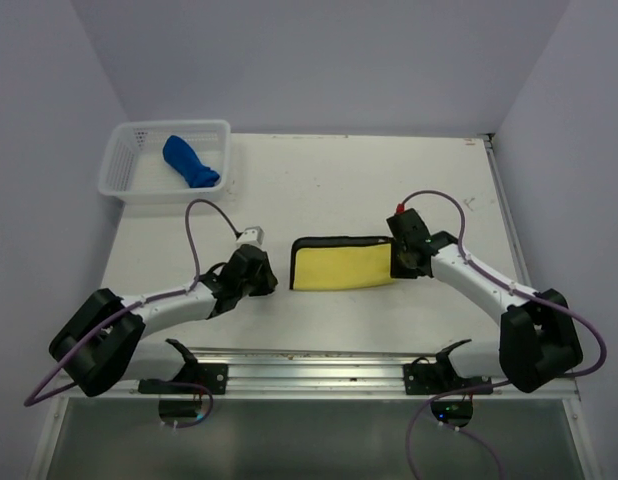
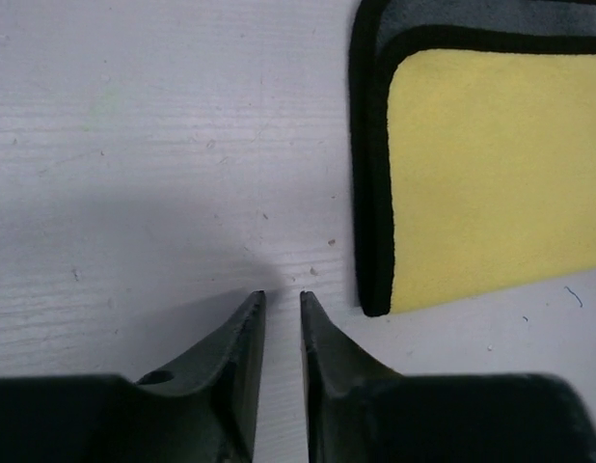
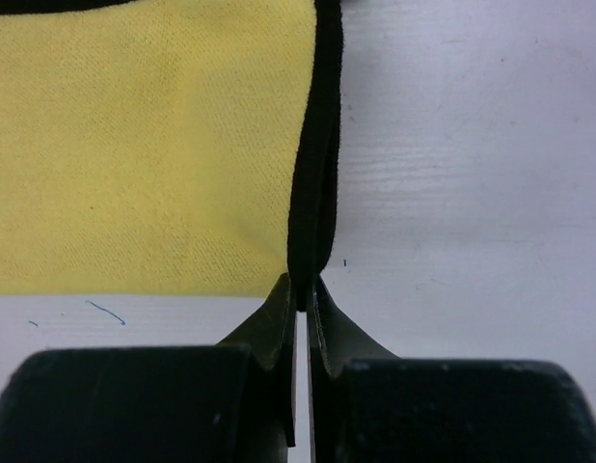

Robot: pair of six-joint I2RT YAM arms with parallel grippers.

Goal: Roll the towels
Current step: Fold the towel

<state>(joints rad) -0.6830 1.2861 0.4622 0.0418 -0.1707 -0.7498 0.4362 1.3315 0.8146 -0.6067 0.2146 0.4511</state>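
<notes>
- Landmark for all positions: the bright yellow, black-edged soft cloth towel [image 1: 344, 268]. This yellow towel lies flat on the white table [image 1: 339, 180], folded into a long rectangle. A dark grey band of its backing shows along its far edge.
- The plain royal blue soft towel [image 1: 189, 162] sits well off to the yellow towel's far left, bunched up inside the white plastic mesh basket [image 1: 174, 124]. That one is probably already finished.
- The right gripper [image 3: 301, 285] is at the yellow towel's right end. Its jaws are closed, pinching the black hem, and the wrist view shows the hem pulled up into a thin ridge between the tips.
- The left gripper [image 2: 283, 297] is just off the yellow towel's left end, over bare table and not touching the cloth. Its jaws stand a narrow slit apart with nothing between them.
- Step in hand, as judged: take the near edge by its two corners, to turn it over towards the far edge.
- Doing it well:
  - Check that the pinch takes every layer of the fold, not the top hem alone, or the layers may part as the edge lifts.
  - Keep the lift low and turn the near edge over onto the yellow face, so the first turn is tight.
  - Keep the rolled edge parallel to the long sides so the roll does not cone.
  - The cloth may slide on the smooth table, so the left gripper should take the near left corner before the edge is turned.
</notes>
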